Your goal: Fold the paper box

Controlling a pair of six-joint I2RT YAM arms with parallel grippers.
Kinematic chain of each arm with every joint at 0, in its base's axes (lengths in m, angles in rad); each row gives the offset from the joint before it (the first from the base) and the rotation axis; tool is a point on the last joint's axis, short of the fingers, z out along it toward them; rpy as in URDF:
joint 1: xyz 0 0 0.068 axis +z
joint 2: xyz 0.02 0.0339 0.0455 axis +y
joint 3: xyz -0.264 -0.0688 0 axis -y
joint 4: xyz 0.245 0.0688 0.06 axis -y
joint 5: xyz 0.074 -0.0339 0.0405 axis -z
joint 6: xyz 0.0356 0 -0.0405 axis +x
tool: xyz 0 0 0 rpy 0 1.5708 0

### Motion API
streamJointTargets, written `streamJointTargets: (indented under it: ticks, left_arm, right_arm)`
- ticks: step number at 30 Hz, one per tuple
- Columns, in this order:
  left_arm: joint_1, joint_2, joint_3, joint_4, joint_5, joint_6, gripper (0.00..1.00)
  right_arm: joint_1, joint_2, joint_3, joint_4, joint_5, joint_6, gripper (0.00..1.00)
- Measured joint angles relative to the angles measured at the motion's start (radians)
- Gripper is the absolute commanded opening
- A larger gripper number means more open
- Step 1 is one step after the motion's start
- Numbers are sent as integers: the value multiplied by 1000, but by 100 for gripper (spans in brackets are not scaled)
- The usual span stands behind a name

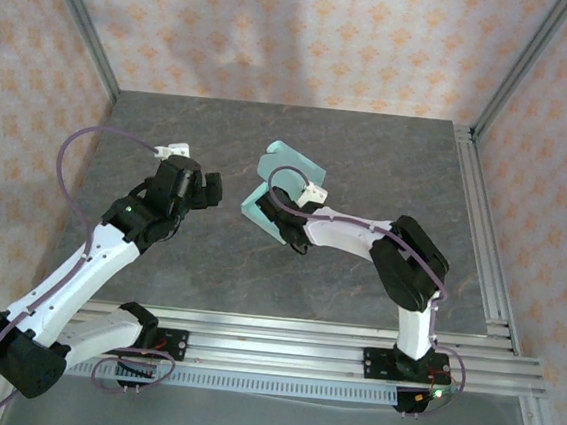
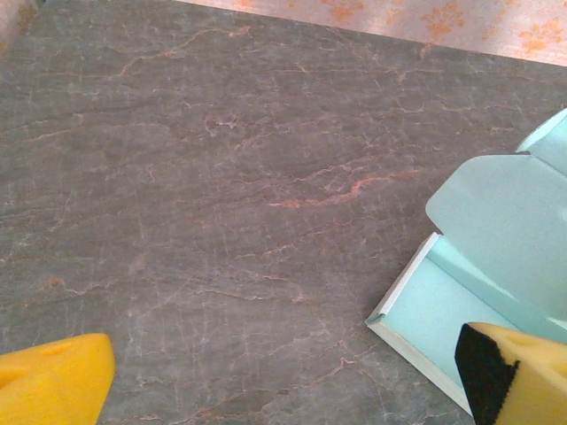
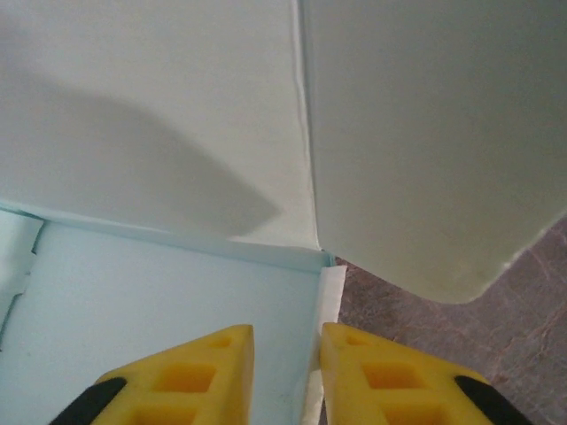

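Note:
The paper box (image 1: 290,163) is pale mint card, partly folded, lying on the middle of the dark table with a rounded flap standing up at its far side. In the left wrist view the paper box (image 2: 496,230) shows a low white-edged wall and its corner at the right. My left gripper (image 1: 208,190) hangs open just left of the box, and its yellow fingers (image 2: 53,385) stand wide apart over bare table. My right gripper (image 3: 286,341) is over the box's near right edge. Its jaws are narrowly open astride the thin side wall (image 3: 330,301), which lies against the right finger.
The grey stone-patterned table (image 1: 171,131) has bare room to the left of the box and behind it. Aluminium rails (image 1: 301,340) run along the near edge, and more rails (image 1: 483,232) line the right side. Patterned walls enclose the back.

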State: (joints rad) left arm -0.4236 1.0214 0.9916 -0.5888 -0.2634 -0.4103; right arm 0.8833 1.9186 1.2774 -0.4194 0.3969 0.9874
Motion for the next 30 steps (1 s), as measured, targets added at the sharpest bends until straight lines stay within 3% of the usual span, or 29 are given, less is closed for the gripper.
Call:
streamJointTargets:
  ticks: [3, 8, 12, 30]
  left_arm:
    - [0, 0, -1, 0, -3, 0, 100]
    - [0, 0, -7, 0, -4, 0, 100]
    - [0, 8, -7, 1, -3, 0, 100]
    - [0, 31, -14, 2, 2, 0, 100]
  right_arm:
    - [0, 0, 1, -3, 3, -9, 27]
    - [0, 0, 1, -15, 8, -61, 47]
    - [0, -5, 1, -19, 0, -89, 55]
    - [-4, -25, 0, -13, -126, -129, 52]
